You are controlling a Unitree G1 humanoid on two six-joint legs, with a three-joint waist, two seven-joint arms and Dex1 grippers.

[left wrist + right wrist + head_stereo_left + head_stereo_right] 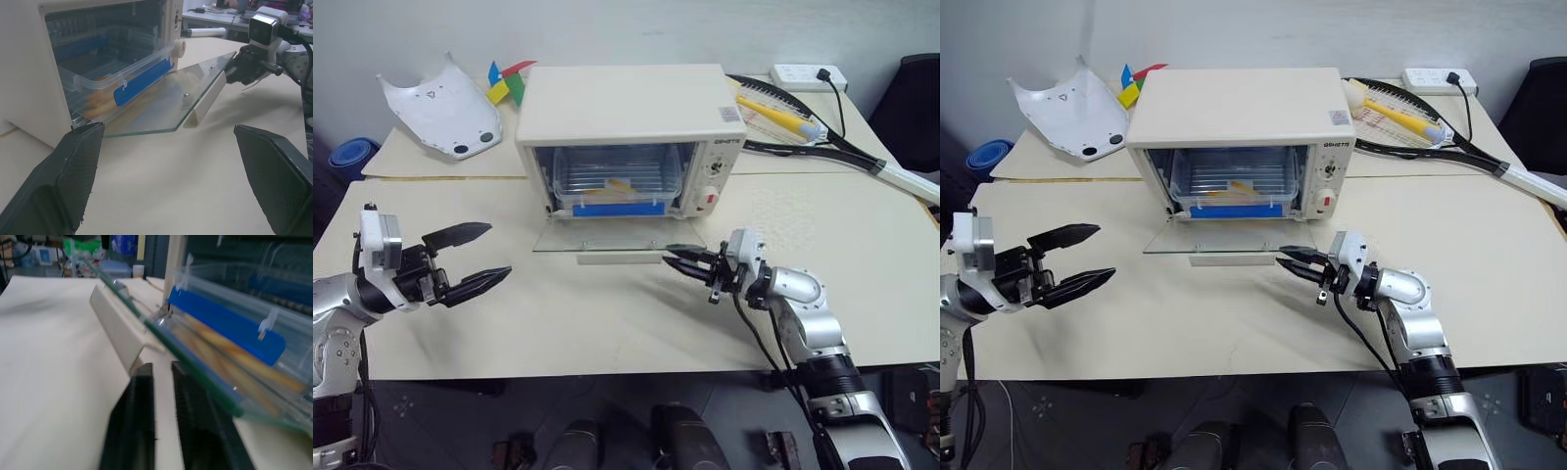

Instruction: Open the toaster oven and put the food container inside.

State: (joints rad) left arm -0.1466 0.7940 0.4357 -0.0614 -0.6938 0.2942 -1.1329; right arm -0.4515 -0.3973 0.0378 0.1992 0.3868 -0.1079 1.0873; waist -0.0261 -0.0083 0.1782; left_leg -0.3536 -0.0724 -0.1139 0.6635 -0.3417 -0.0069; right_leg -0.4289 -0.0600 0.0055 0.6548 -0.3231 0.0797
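The cream-white toaster oven (626, 103) stands at the back of the table with its glass door (607, 238) dropped down flat. The food container (612, 186), a clear box with a blue clip strip and yellow-orange food, lies inside on the rack. My right gripper (671, 255) is nearly shut and empty. It points left at the door's front right corner, just below the white handle (117, 328); contact is unclear. My left gripper (497, 251) hangs wide open and empty, left of the door and well apart from it, its fingers (73, 171) facing the oven's mouth.
A racket (803, 127) and a white power strip (808, 73) lie to the right of the oven. A white plastic shell (440, 108) and coloured blocks (507, 83) lie to its left. Bare tabletop (607, 323) stretches between the door and the near edge.
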